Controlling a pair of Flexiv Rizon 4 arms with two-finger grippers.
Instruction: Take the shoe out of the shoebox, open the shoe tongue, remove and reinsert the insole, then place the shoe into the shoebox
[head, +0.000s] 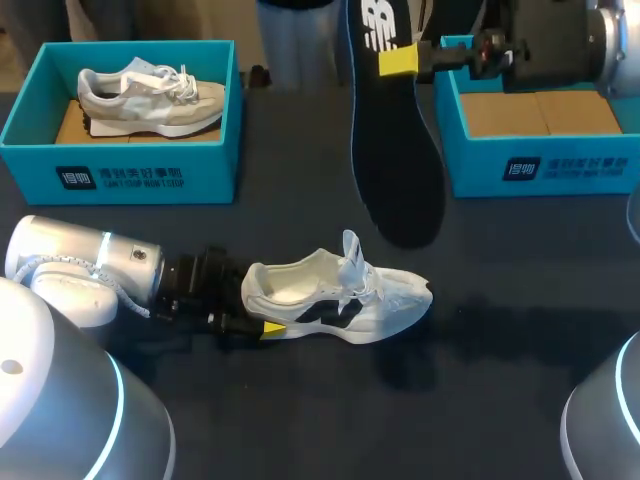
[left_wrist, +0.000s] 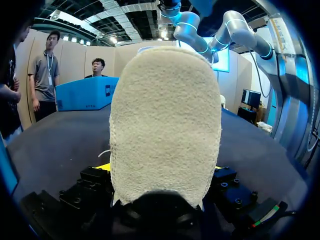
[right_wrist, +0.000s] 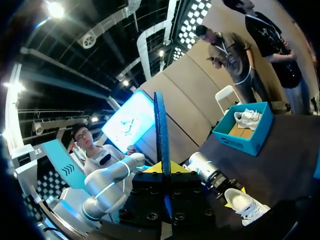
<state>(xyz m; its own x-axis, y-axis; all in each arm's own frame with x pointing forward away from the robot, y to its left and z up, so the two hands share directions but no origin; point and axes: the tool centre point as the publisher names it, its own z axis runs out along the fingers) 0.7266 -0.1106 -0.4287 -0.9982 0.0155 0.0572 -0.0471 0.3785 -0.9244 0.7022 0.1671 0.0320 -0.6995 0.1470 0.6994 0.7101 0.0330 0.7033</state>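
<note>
A white shoe (head: 340, 292) with black side marks lies on its sole on the dark table, tongue pulled up. My left gripper (head: 262, 322) holds its heel from behind. In the left wrist view the heel (left_wrist: 165, 125) fills the space between the gripper's (left_wrist: 160, 167) two yellow tips, which press on both sides. My right gripper (head: 400, 60) is shut on the black insole (head: 395, 150), which hangs upright in the air above the table. The right wrist view shows the insole (right_wrist: 161, 130) edge-on between its gripper's (right_wrist: 165, 167) fingers, with the shoe (right_wrist: 245, 202) far below.
A teal shoebox (head: 120, 175) at the back left holds a grey shoe (head: 150, 95). A second teal shoebox (head: 540, 170) at the back right shows only its cardboard floor. Dark bare table lies in front of the white shoe.
</note>
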